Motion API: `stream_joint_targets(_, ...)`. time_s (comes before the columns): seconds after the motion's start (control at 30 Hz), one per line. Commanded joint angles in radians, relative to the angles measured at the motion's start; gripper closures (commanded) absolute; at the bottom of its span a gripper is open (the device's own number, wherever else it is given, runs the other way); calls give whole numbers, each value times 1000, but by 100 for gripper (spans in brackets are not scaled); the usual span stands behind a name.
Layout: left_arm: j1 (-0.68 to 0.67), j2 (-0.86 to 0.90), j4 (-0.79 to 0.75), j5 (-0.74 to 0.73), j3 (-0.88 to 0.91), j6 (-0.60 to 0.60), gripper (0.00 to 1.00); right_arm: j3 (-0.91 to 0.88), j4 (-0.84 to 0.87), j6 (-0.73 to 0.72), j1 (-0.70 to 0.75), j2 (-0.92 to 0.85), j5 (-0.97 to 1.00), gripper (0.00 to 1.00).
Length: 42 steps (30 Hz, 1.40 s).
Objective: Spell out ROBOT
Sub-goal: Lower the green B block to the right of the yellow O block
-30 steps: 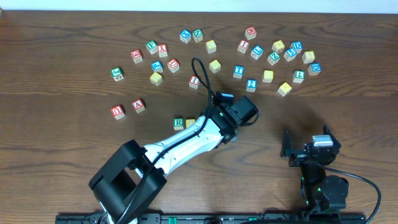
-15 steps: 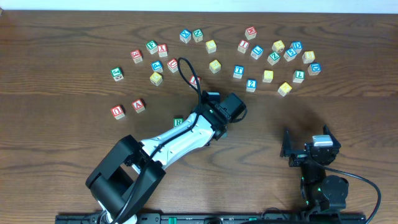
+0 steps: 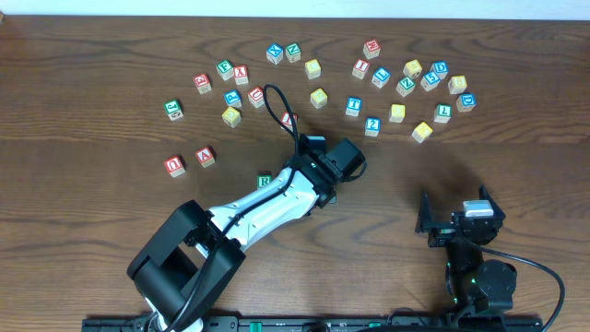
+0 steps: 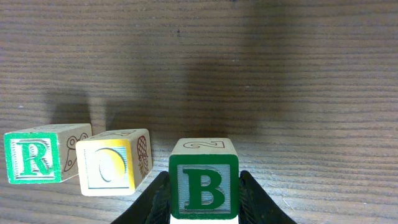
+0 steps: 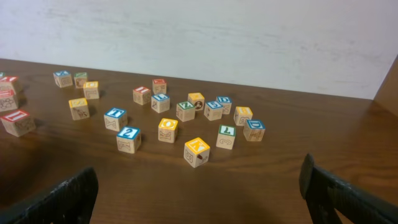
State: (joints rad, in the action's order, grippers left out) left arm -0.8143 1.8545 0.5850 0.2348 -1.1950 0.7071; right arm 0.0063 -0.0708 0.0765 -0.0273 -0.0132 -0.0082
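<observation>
In the left wrist view my left gripper (image 4: 204, 200) is shut on a green B block (image 4: 204, 185), held just right of a yellow O block (image 4: 115, 162) and a green R block (image 4: 43, 153) standing in a row on the wood table. Overhead, the left arm's wrist (image 3: 334, 166) covers the B and O blocks; only the R block (image 3: 265, 181) shows beside it. My right gripper (image 5: 199, 186) is open and empty, low at the front right of the table (image 3: 458, 221).
Many loose letter blocks lie scattered across the far half of the table, among them a blue T block (image 3: 354, 106), a red A block (image 3: 205, 157) and a yellow block (image 5: 196, 151) nearest the right gripper. A black cable (image 3: 277, 106) loops above the left wrist.
The left arm swung leftward with the B block about a second ago, covering the yellow O block beside the R. It has held still for the last half second. The right arm has not moved.
</observation>
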Motion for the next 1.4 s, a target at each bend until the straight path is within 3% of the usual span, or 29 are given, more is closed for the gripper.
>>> stream_joint_targets(0.0,2,-29,0,36,19,13,92,-1,-5,-12,7,0,-5,1)
stream_joint_targets(1.37,13,-29,-75,53,79,4,92,-1,-5,-12,7,0,-5,1)
